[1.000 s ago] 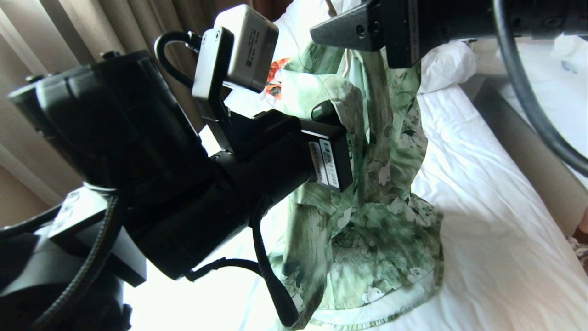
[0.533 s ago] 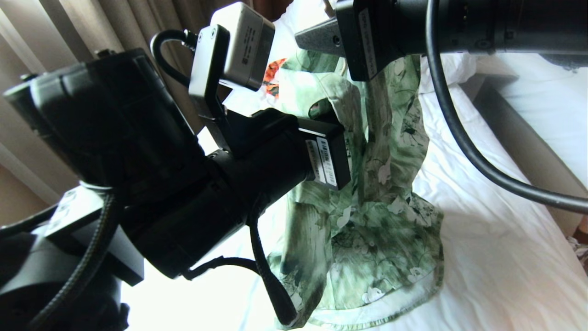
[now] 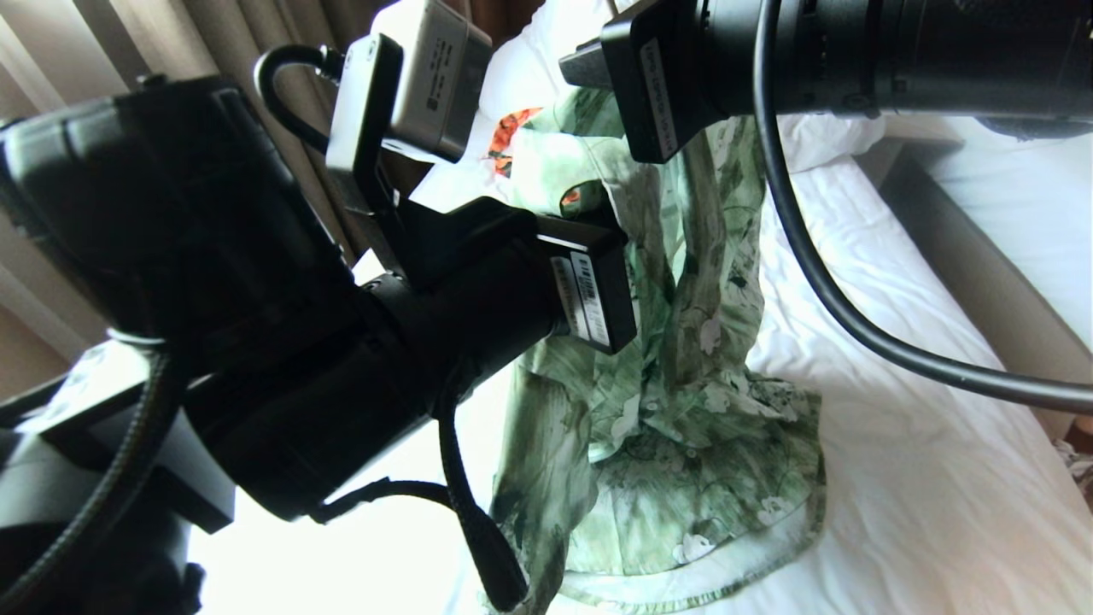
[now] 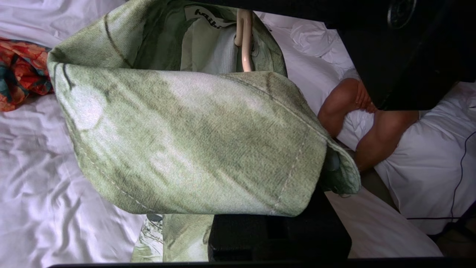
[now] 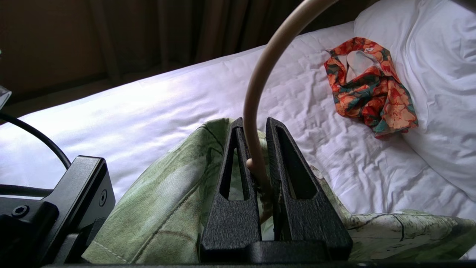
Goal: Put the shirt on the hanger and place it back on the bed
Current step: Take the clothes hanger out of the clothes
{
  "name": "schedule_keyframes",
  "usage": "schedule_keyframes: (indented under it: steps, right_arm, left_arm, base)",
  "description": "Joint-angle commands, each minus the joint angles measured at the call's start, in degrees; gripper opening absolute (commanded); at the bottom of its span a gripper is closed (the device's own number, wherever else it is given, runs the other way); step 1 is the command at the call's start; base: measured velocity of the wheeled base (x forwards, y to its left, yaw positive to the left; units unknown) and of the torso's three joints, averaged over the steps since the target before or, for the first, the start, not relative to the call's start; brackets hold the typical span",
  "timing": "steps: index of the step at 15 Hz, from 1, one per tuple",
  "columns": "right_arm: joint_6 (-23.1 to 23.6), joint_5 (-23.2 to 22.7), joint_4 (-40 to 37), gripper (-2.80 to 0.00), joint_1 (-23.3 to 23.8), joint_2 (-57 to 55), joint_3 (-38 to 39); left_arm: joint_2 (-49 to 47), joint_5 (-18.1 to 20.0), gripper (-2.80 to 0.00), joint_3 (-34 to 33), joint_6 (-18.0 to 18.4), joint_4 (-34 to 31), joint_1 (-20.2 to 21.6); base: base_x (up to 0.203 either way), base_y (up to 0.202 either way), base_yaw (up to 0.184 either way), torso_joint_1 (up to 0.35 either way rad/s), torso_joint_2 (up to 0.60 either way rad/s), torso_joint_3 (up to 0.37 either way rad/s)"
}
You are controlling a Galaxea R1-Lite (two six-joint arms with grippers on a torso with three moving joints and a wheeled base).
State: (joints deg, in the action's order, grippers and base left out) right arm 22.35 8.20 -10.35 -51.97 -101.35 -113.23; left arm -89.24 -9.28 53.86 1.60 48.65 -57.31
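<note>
The right gripper (image 5: 255,128), a pair of black ribbed triangular fingers, is closed on the thin cream-white wire hanger (image 5: 257,85); the wire runs up between the fingers and curves away above them into its hook. Directly under and around those fingers lies the light green short-sleeved shirt (image 3: 683,410) printed with white flowers and dark leaves, its upper part lifted, its lower part draped down onto the wrinkled white sheet of the bed (image 3: 897,444) below. Beyond the right gripper, near a bulky white pillow (image 5: 438,78), a small orange-and-dark-green patterned garment (image 5: 370,85) lies crumpled on the sheet, well apart from the shirt. The left gripper (image 4: 275,230), black and blocky, sits just beside the shirt's folded green collar, which fills its wrist view; its fingertips are hidden by cloth, yet its fingers are drawn tight, apparently pinching shirt fabric. Above that collar the hanger's cream stem shows inside the neck opening by the label. Past the left gripper, a person's bare legs rest on white bedding.
</note>
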Motion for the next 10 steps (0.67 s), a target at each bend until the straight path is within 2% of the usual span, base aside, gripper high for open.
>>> schedule_keyframes:
  steps: [1,3,4,7,10]
  right_arm:
    - [0.1,0.1,0.0,-2.8,-0.3,0.1,0.0]
    - [0.1,0.1,-0.1,-2.8,-0.9,0.2,0.0]
    - [0.1,0.1,-0.1,-2.8,-0.9,0.2,0.0]
    - [0.1,0.2,-0.3,-2.8,-1.0,0.2,0.1]
    - [0.0,0.5,-0.5,-2.8,-0.9,0.3,0.3]
  left_arm:
    - [0.2,-0.1,-2.8,-0.1,0.0,0.2,0.0]
    - [0.3,-0.1,-2.8,-0.1,0.1,0.0,0.1]
    - [0.4,0.0,0.0,-0.1,0.1,0.0,0.1]
    - [0.9,0.6,0.0,-0.6,0.1,-0.4,0.4]
    - [2.8,4.5,0.0,-2.7,0.1,-2.0,2.5]
  base:
    - [0.0,0.0,0.0,0.0,0.0,0.0]
    - [0.0,0.0,0.0,0.0,0.0,0.0]
    - [0.0,0.0,0.0,0.0,0.0,0.0]
    - [0.0,0.0,0.0,0.0,0.0,0.0]
    - [0.0,0.0,0.0,0.0,0.0,0.0]
